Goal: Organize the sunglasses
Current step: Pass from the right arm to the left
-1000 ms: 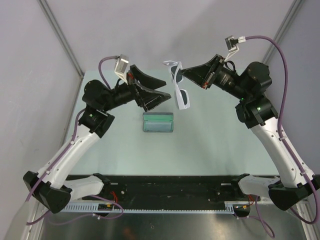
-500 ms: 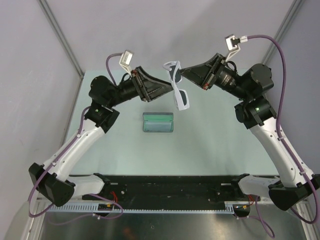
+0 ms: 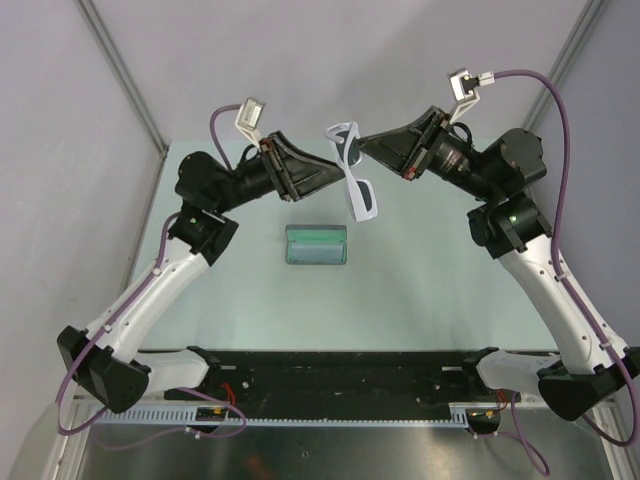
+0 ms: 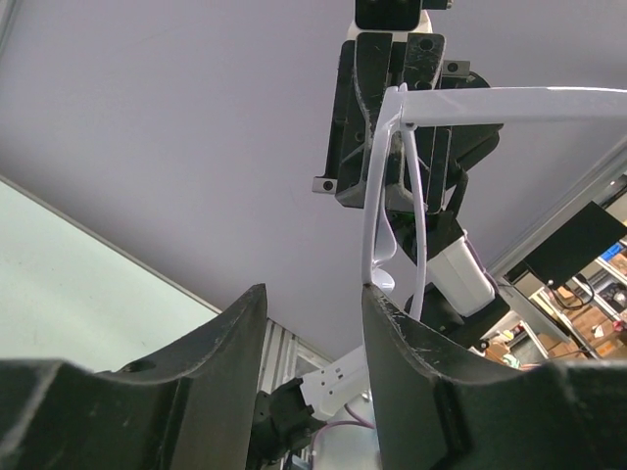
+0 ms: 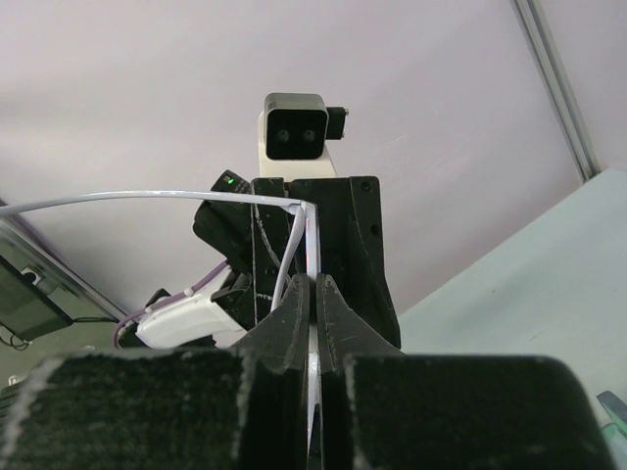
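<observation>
The sunglasses [image 3: 366, 198], white frame with dark lenses, hang in the air above the far middle of the table. My right gripper [image 3: 366, 150] is shut on them. In the right wrist view the thin white frame [image 5: 306, 245] runs up from between the pressed fingers [image 5: 313, 286]. My left gripper [image 3: 336, 178] reaches in from the left with its jaws partly apart. In the left wrist view the white frame [image 4: 370, 225] ends at the tip of the right-hand finger [image 4: 392, 323]. The gap between my left gripper's fingertips [image 4: 313, 294] holds nothing.
A greenish oblong case [image 3: 316, 245] lies on the pale table [image 3: 430, 280] below the sunglasses, toward the near side. Grey walls close the back and sides. Both arm bases stand on the black rail at the near edge.
My left gripper has stayed beside the sunglasses, and its jaws have narrowed from wide open. The right gripper has held the sunglasses almost still.
</observation>
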Controlling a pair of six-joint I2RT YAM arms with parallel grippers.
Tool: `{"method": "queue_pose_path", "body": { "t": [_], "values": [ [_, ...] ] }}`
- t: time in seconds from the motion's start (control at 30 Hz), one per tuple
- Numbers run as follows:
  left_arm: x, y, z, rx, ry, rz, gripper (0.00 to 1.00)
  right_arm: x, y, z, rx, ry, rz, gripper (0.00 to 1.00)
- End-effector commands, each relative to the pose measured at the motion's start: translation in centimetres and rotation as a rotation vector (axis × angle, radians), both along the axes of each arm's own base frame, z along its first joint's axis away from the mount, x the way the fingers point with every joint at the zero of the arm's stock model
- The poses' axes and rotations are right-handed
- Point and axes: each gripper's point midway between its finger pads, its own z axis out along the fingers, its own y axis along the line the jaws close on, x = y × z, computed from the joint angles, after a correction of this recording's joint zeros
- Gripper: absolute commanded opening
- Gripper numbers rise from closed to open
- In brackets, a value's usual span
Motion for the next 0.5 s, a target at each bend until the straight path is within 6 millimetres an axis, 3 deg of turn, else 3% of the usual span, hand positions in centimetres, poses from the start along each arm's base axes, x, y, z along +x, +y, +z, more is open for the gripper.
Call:
{"method": "queue_pose_path", "body": {
  "t": [0.0, 0.17, 0.47],
  "values": [
    [-1.7, 0.9, 3.2, -0.069, -0.086, -0.017, 0.49, -0.8, 0.3, 0.9, 0.02, -0.038, 0.027, 0.0],
    [-2.4, 1.5, 3.9, -0.087, -0.119, -0.012, 0.5, -0.8, 0.3, 1.0, 0.025, -0.038, 0.03, 0.0],
    [-2.2, 0.9, 3.4, -0.094, -0.094, -0.034, 0.37, -0.7, 0.5, 1.0, 0.03, -0.039, 0.031, 0.0]
  ]
}}
